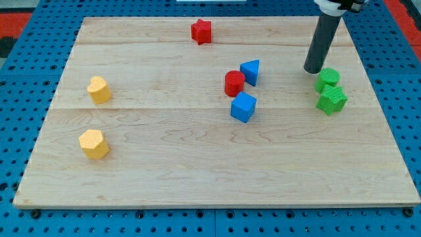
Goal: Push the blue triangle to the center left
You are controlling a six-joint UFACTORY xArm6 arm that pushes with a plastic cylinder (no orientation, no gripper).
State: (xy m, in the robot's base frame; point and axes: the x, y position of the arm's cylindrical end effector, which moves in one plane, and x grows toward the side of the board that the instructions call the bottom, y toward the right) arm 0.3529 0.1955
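The blue triangle sits right of the board's centre, touching the red cylinder at its lower left. My tip rests on the board well to the triangle's right, at about the same height in the view. It stands just left of the green cylinder. A blue cube lies just below the red cylinder.
A green star-like block lies just below the green cylinder. A red star-like block sits near the view's top. Two yellow blocks lie at the view's left. The wooden board lies on a blue pegboard.
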